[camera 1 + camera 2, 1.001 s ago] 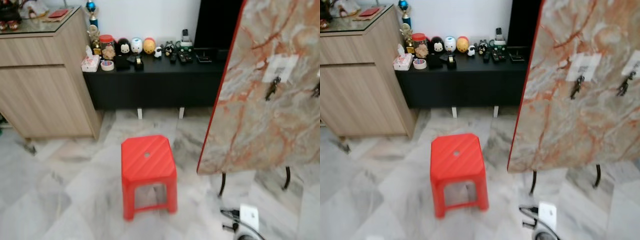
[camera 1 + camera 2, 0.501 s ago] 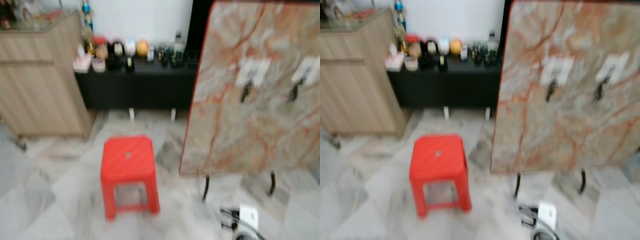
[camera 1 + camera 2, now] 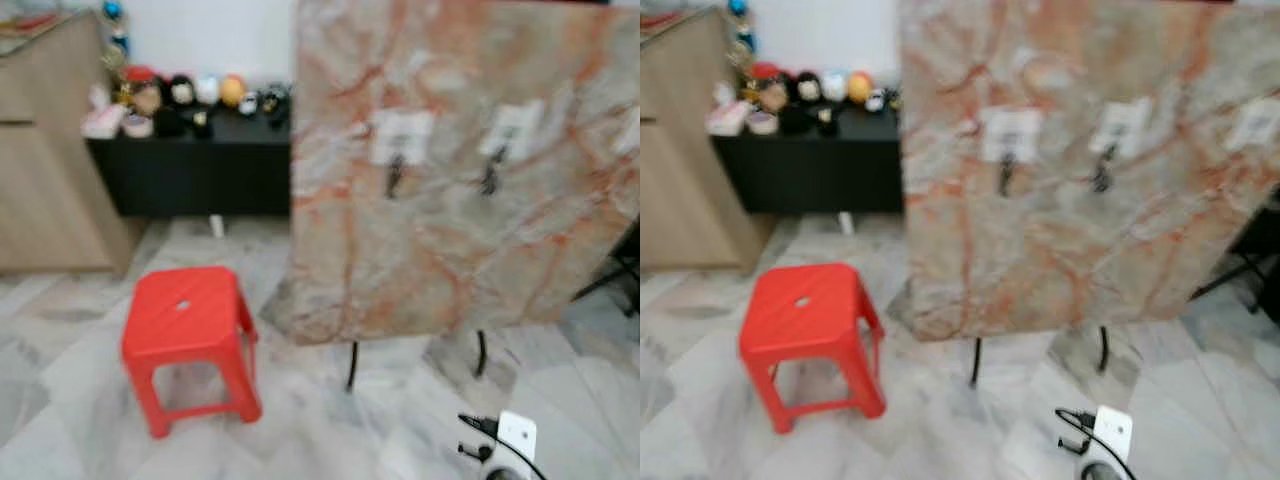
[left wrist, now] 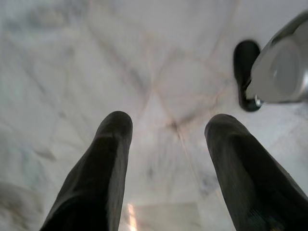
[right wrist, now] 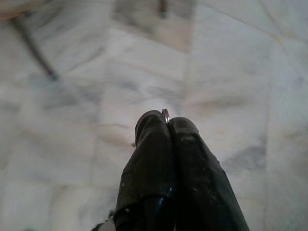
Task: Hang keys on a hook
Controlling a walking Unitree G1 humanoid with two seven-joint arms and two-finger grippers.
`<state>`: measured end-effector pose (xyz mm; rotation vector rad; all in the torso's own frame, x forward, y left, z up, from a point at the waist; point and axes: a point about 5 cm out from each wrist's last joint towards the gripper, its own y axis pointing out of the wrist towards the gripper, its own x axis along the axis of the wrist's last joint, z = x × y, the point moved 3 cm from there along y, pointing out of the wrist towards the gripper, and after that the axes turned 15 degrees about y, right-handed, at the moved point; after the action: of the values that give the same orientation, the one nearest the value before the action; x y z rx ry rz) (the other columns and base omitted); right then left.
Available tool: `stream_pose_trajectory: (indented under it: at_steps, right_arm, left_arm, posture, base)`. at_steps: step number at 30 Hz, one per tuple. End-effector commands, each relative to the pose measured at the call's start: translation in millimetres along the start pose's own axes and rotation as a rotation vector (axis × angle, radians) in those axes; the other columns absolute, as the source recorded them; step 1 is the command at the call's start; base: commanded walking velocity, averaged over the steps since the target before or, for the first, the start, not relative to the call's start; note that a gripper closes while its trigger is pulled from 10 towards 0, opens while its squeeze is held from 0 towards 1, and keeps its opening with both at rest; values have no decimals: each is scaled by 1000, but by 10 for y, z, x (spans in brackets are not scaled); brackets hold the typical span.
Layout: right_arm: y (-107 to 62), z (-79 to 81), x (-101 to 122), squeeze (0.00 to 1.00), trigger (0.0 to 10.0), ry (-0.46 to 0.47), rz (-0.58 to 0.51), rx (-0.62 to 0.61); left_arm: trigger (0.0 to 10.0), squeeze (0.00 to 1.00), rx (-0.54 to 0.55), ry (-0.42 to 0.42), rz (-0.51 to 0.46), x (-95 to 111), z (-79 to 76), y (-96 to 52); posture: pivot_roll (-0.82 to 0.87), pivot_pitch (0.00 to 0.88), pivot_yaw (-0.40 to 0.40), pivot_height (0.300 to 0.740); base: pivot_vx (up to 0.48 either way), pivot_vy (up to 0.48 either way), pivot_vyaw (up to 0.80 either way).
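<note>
Right end effector [image 5: 167, 121] is clenched on the key ring [image 5: 166, 114], low over the floor. Left end effector [image 4: 166, 127] hangs released. I judge the keys light and slippery. Hooks [image 3: 393, 176] on the marble board [image 3: 450, 230] wait at 1 o'clock.

Bright, even daylight; motion-blurred head views
</note>
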<state>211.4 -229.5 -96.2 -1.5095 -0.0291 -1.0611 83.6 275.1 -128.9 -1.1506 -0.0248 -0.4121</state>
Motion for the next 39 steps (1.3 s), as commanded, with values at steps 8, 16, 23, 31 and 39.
stream_pose_trajectory:
  at_steps: [8,16,23,31,39]
  right_arm:
    - [9,-85,53,0,10000,40,-2,-45]
    - [23,182,126,0,10000,100,-14,-4]
    - [12,363,73,0,10000,102,14,27]
    - [6,471,73,0,10000,97,24,43]
    - [22,429,150,0,10000,123,22,9]
  left_arm:
    - [10000,0,-12,4,-40,169,-63,13]
    - [10000,0,10,0,-61,254,91,35]
    - [10000,0,11,7,-73,295,187,45]
    - [10000,0,8,28,-103,375,233,50]
    - [10000,0,-28,52,-109,374,162,46]
  posture:
    - [3,0,-31,740]
    - [7,0,1,740]
    - [11,0,57,740]
    - [-21,0,72,740]
    - [8,0,34,740]
  base:
    - [0,-429,-366]
    - [0,-172,0]
    - [0,0,0]
    - [0,0,0]
    - [0,0,0]
